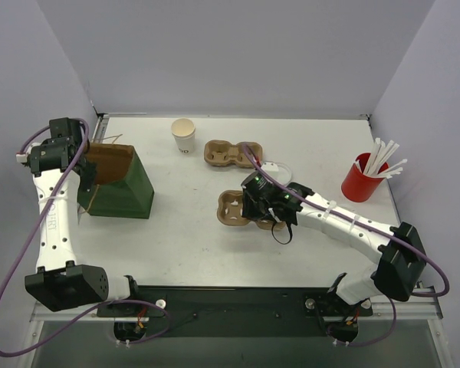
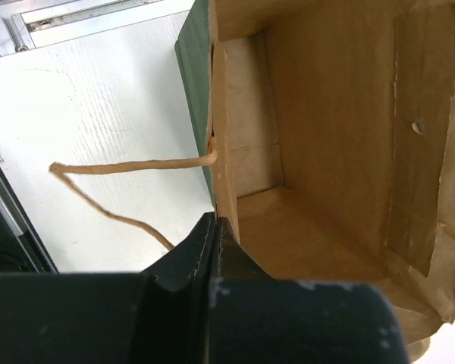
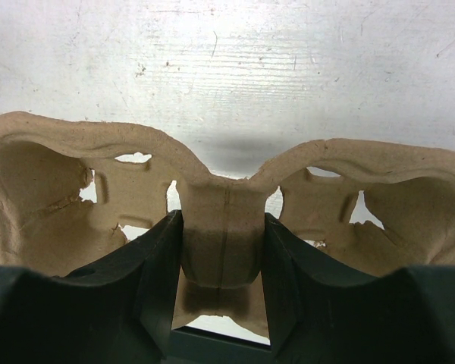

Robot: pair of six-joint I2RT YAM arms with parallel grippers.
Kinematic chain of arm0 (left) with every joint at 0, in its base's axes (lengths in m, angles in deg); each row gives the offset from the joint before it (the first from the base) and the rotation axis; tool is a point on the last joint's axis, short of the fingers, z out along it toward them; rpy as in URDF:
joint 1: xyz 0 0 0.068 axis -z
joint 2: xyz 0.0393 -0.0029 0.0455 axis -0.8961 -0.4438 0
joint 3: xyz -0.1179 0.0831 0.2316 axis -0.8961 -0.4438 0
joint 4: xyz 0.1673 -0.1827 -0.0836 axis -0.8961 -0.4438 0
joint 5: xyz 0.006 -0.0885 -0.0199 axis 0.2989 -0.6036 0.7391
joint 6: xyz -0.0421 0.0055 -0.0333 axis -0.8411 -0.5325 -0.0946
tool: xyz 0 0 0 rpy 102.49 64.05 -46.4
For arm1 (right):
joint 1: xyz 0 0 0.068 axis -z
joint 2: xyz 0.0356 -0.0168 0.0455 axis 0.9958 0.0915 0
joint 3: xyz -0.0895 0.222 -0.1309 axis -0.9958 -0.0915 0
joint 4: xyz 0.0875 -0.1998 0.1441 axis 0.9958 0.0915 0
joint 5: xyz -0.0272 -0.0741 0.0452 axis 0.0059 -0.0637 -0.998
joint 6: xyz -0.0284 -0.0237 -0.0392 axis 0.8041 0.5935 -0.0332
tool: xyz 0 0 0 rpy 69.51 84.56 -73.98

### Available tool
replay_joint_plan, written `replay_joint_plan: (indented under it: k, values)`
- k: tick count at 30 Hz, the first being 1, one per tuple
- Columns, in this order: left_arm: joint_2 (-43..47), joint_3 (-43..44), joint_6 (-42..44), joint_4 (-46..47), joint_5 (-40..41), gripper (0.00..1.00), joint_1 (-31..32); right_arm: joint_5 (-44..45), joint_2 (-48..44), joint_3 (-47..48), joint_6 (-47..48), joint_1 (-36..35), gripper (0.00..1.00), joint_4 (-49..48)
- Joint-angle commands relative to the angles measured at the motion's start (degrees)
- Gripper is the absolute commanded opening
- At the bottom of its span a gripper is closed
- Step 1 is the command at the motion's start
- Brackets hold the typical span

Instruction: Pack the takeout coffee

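Dark green bag (image 1: pixel 134 193), white paper cup (image 1: pixel 184 135), red straw cup (image 1: pixel 358 186), brown carrier (image 3: pixel 220 224).

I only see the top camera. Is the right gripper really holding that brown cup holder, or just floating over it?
Observer: Holding it. Its wrist camera shows the right gripper clamped on the middle ridge of the cup carrier, between the two pockets.
Operator: What about the left one at the green bag?
Observer: The left gripper is shut on the paper bag at its rim, beside a twine handle.
Operator: Is anything inside?
Observer: Nothing that I can see; the part of its brown floor that shows is bare.
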Motion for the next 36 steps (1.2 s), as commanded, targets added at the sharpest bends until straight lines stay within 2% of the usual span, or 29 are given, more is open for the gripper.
replay_joint_plan:
  k: [1, 2, 5, 7, 8, 11, 12, 14, 16, 22, 29, 36]
  values:
    - [-0.2, 2.2, 9.0, 2.9, 1.2, 0.00, 0.0, 1.4, -4.1, 1.4, 0.9, 0.3, 0.37, 2.2]
    - [-0.1, 2.6, 15.9, 4.2, 0.1, 0.00, 0.9, 1.4, -5.1, 1.8, 1.3, 0.4, 0.37, 2.5]
    - [3.3, 1.0, 28.8, 12.3, -4.0, 0.00, 2.6, 1.1, -7.8, 2.7, 2.9, 0.3, 0.38, 3.3]
    - [6.9, -0.2, 33.3, 16.7, -5.3, 0.00, 3.4, 1.0, -9.1, 4.0, 4.3, 0.1, 0.37, 4.3]
    - [7.6, 0.0, 37.7, 18.2, -9.7, 0.00, 3.6, 1.0, -10.4, 4.5, 4.8, 0.2, 0.37, 4.7]
    - [6.0, 6.2, 43.9, 16.4, -15.7, 0.00, 4.5, 0.7, -13.4, 6.2, 6.4, 0.1, 0.37, 5.5]
    - [3.5, 8.4, 45.7, 13.4, -16.5, 0.00, 6.7, 0.6, -14.1, 6.5, 6.7, 0.1, 0.37, 5.7]
    - [1.0, 14.9, 50.5, 9.5, -12.1, 0.00, 10.9, 0.5, -16.4, 7.5, 8.0, 0.0, 0.37, 5.7]
    - [-1.6, 17.5, 52.9, 6.0, -8.9, 0.00, 19.0, 0.4, -17.8, 8.3, 9.2, -0.1, 0.37, 5.4]
    - [-4.0, 19.3, 57.8, 3.4, -10.2, 0.00, 31.4, -2.6, -21.9, 9.3, 15.9, -0.3, 0.37, 0.2]
    - [-4.8, 19.1, 61.7, 3.9, -15.3, 0.00, 39.4, -14.4, -25.6, 8.4, 25.6, -1.0, 0.37, -8.9]
    - [-4.9, 19.3, 65.8, 3.9, -20.5, 0.00, 43.0, -24.8, -24.6, 11.3, 28.2, -2.2, 0.37, -14.2]
